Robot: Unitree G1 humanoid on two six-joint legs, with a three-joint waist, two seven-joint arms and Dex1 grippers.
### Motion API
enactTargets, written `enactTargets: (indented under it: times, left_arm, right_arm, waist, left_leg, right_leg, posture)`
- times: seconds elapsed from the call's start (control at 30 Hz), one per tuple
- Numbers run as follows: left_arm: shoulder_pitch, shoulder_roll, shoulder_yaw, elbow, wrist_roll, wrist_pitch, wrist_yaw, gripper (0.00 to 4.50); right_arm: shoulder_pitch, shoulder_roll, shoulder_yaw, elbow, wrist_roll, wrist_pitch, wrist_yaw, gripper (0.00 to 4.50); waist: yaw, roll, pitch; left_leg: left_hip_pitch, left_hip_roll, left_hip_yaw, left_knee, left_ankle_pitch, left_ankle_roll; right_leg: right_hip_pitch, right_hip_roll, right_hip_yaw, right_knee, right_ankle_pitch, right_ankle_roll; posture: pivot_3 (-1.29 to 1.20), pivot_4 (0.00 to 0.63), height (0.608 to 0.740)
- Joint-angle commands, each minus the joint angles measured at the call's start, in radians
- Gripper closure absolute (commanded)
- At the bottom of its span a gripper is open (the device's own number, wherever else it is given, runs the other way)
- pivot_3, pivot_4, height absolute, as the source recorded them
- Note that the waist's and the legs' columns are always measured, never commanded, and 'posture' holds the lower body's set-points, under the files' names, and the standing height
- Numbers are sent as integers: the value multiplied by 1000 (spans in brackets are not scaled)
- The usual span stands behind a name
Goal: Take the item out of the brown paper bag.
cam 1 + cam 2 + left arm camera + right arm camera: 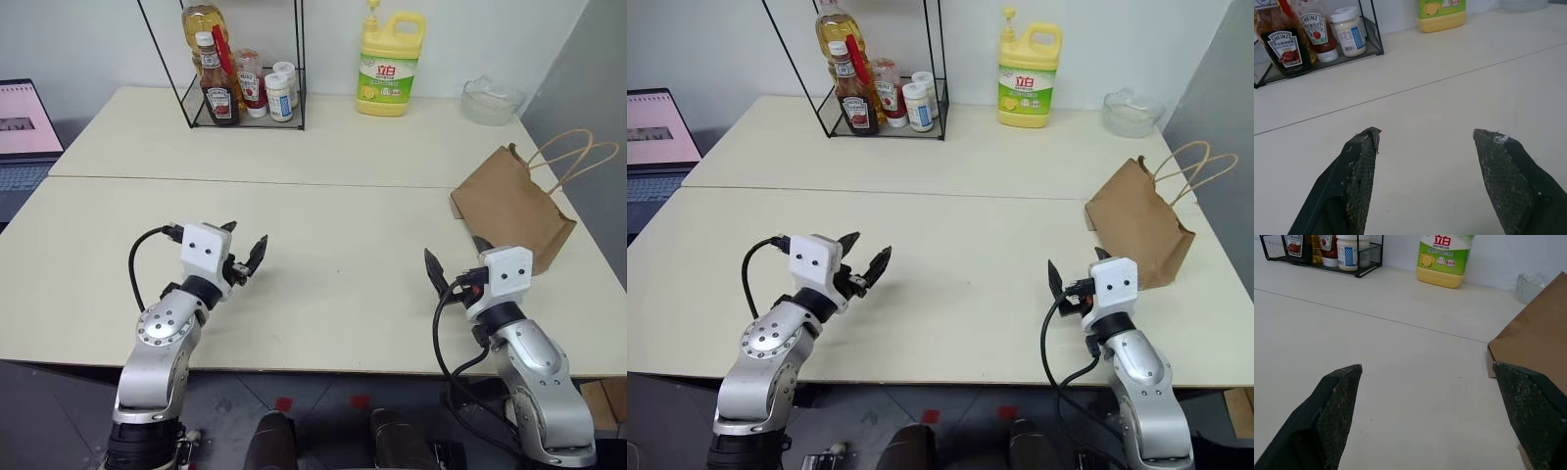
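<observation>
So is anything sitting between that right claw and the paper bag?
Nothing visible does. The right gripper, open, hovers just beside the brown paper bag, with only bare table between them. The bag's contents can't be seen.

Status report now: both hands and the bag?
Left hand open, empty. Right hand open, empty, beside brown paper bag. Bag lying on table, untouched. Path clear.

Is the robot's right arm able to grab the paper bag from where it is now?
Probably yes. The right gripper is open beside the brown paper bag, which lies on the table with nothing between them.
</observation>
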Motion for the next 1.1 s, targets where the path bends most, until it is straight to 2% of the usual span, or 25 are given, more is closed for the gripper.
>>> enactTargets:
  times: [0.03, 0.5, 0.7, 0.8, 0.93, 1.1]
  left_arm:
    - [-5, 4, 11, -23, -27, -3, -13, 1248]
    - [9, 18, -3, -35, -15, -13, -23, 1248]
    - [-4, 52, -16, -44, 9, -23, -39, 1248]
    - [-35, 69, -2, -49, -21, -13, -61, 1248]
    - [-115, 111, -15, -32, -108, -37, -201, 1248]
    - [-282, 175, -79, -1, -242, 77, -399, 1248]
  right_arm:
    - [-1, -8, -2, -49, 2, -1, -1, 0]
    - [20, -14, 20, -48, -5, -12, 15, 0]
    - [29, -27, 28, -55, -14, -26, 24, 0]
    - [30, -37, 32, -68, -24, -34, 27, 0]
    - [26, -43, 47, -103, -43, -33, 21, 0]
    - [57, -44, 4, -218, -74, -22, -12, 0]
  waist:
    - [0, 0, 0]
    - [0, 0, 0]
    - [0, 0, 0]
    - [0, 0, 0]
    - [1, 0, 0]
    - [1, 0, 0]
  left_leg:
    - [0, 0, 0, 0, 0, 0]
    - [0, 0, 0, 0, 0, 0]
    - [0, 0, 0, 0, 0, 0]
    - [0, 0, 0, 0, 0, 0]
    - [0, 0, 0, 0, 0, 0]
    - [-1, 0, -1, 0, 0, 0]
  right_leg:
    - [0, 0, 0, 0, 0, 0]
    - [0, 0, 0, 0, 0, 0]
    - [0, 0, 0, 0, 0, 0]
    - [0, 0, 0, 0, 0, 0]
    - [0, 0, -1, 0, 0, 0]
    - [0, 0, -2, -1, 0, 0]
  posture:
    - [0, 150, 740]
    - [0, 150, 740]
    - [0, 150, 740]
    - [0, 150, 740]
    - [0, 150, 740]
    - [0, 150, 740]
